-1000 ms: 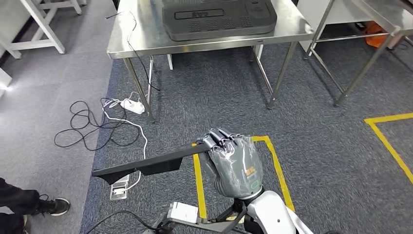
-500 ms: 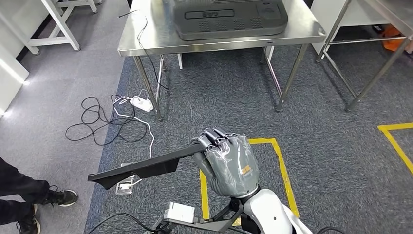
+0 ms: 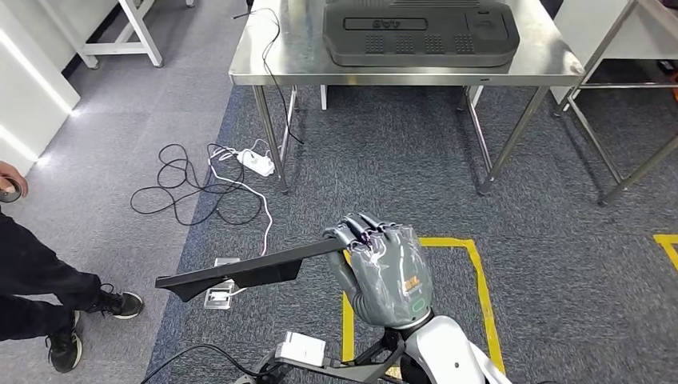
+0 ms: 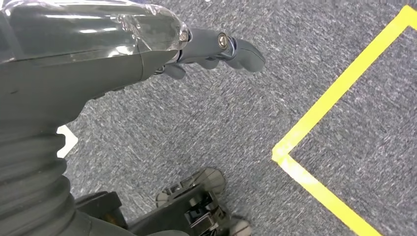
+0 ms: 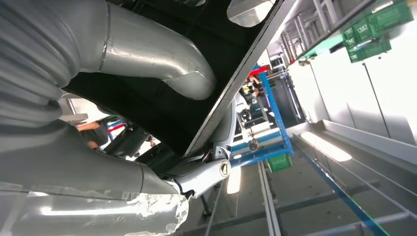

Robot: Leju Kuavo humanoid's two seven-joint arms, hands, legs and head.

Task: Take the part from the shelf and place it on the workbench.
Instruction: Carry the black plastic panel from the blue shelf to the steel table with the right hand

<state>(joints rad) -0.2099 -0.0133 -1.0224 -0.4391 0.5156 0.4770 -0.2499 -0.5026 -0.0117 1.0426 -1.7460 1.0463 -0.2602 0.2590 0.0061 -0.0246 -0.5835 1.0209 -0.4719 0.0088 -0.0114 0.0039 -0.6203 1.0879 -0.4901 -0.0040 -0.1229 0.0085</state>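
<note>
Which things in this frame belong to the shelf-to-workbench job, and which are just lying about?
Part of the job:
- flat black part, held by the right robot hand
- steel workbench ahead
- left robot hand, holding nothing

Lying about:
- black moulded panel on the bench
- cables and power strip on the floor
- yellow floor tape
- person standing by

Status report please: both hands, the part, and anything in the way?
Right hand grips black part. Left hand hangs empty. Workbench ahead; cables on floor beside it.
</note>
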